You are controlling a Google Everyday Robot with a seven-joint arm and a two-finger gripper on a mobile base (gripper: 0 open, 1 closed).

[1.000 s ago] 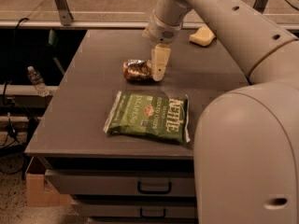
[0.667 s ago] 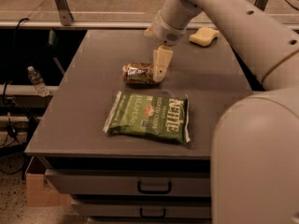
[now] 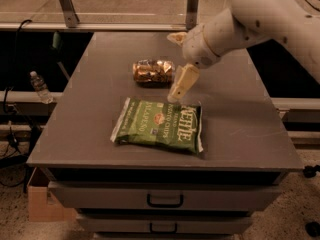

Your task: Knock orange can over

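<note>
Gripper: hangs just right of the orange can, above the top edge of the green chip bag; fingers wide apart.
Place of the orange can: on its side mid-table, just beside the gripper, apart from the bag.
Step in hand: toppling looks done; best to lift straight up, with no sideways sweep into can or bag.
Green chip bag: flat, sealed, contents hidden.
Drawers: shut, contents unseen.
</note>
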